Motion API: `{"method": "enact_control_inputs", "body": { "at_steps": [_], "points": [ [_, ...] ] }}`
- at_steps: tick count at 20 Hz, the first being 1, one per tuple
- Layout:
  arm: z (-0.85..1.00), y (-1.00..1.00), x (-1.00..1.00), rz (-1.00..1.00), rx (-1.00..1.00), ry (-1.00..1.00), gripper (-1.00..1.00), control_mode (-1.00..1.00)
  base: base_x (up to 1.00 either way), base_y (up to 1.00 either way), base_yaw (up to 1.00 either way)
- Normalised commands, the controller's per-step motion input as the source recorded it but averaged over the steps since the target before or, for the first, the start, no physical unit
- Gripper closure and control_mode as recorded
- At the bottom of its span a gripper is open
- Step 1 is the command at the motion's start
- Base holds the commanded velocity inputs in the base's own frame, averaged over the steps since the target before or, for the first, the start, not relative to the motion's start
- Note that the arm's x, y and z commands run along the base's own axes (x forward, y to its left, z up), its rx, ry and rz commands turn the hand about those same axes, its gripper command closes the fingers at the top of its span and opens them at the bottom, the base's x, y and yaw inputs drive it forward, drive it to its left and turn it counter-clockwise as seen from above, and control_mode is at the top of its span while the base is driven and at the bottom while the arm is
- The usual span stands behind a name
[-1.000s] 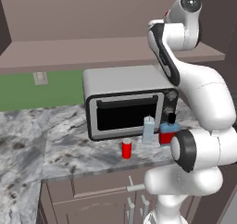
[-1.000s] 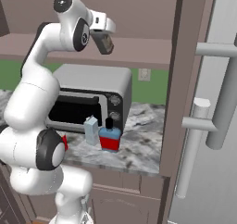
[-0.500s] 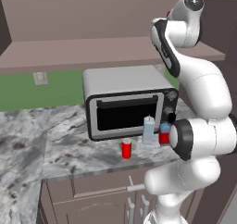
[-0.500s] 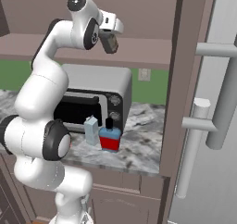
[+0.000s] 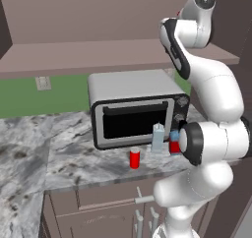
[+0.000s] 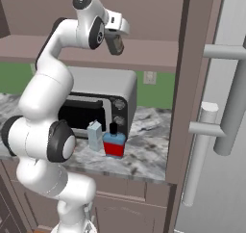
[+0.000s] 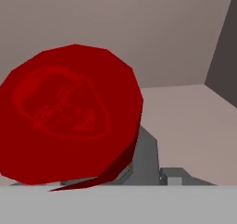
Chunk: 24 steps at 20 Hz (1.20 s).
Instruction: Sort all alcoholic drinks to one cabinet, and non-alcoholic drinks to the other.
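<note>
**While raised above the microwave: handling notes for the drinks**

Where the hand view looks, up above the microwave (image 5: pixel 133 109) at the shelf (image 5: pixel 98 55): slim grey bottle (image 7: pixel 69 116), red cap right at the lens. Probably glass, so stiff, slick, breakable and tippy; best taken round the body below the cap. The gripper (image 6: pixel 115 44) clamps it. Given by the base views instead, in front of the microwave: squat red bottle (image 6: pixel 114 143), likely heaviest, worth a low grip; pale-blue container (image 6: pixel 94 135) close beside it, light; red can (image 5: pixel 135 159) a little apart, smooth, lightest.
</note>
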Motion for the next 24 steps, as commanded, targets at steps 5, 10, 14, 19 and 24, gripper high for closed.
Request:
{"method": "enact_control_inputs", "body": {
  "at_steps": [5,10,14,19,24],
  "points": [
    [-0.06,0.0,0.21,-0.03,0.0,0.0,-1.0,-1.0,0.0,0.0,0.0],
    [0.0,-0.03,0.34,-0.01,0.0,0.0,-1.0,-1.0,0.0,0.0,0.0],
    [0.0,-0.02,0.22,0.0,0.0,0.0,-1.0,-1.0,0.0,0.0,0.0],
    [0.0,-0.03,-0.07,0.0,0.02,0.0,-1.0,-1.0,0.0,0.0,0.0],
    [-0.07,0.0,-0.69,-0.01,0.03,0.0,-1.0,-1.0,0.0,0.0,0.0]
  ]
}}
